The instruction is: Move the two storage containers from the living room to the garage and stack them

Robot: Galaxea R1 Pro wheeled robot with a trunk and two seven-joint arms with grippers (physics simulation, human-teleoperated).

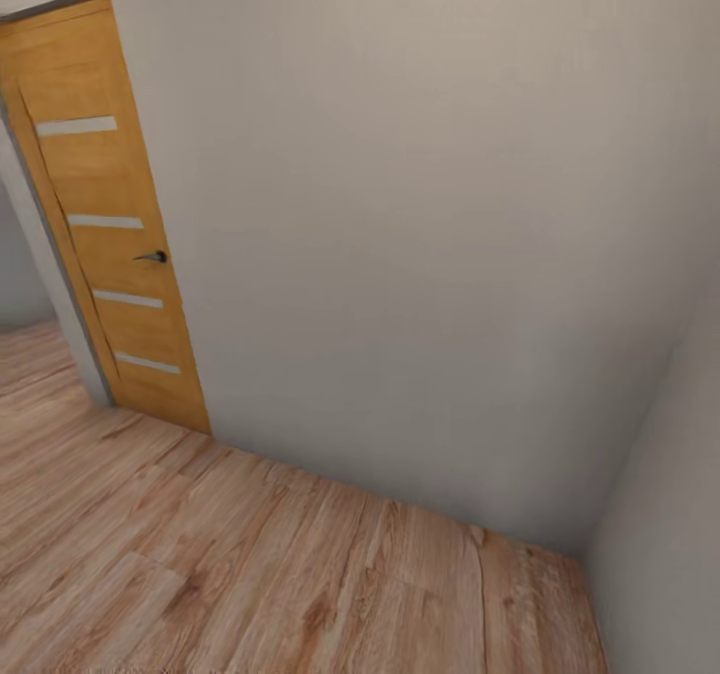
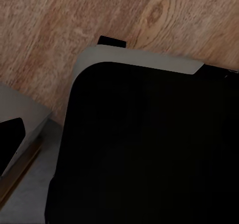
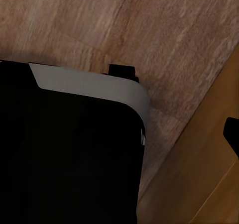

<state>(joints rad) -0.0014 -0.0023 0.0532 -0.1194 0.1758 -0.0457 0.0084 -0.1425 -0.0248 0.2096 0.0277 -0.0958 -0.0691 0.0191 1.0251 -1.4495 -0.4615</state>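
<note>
Head view shows a plain wall (image 1: 430,254), a wooden door (image 1: 115,234) and plank floor (image 1: 250,574); robot evidently in transit. End effector states cannot be determined; wrist views look down past the robot's dark base (image 2: 149,149).

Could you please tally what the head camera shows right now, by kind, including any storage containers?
Doors: 1, orange-brown wooden door with a dark handle
Walls: 3, grey-white, two meeting at a corner
Wood plank floor: 1
Storage containers: 0
Total: 5
</note>
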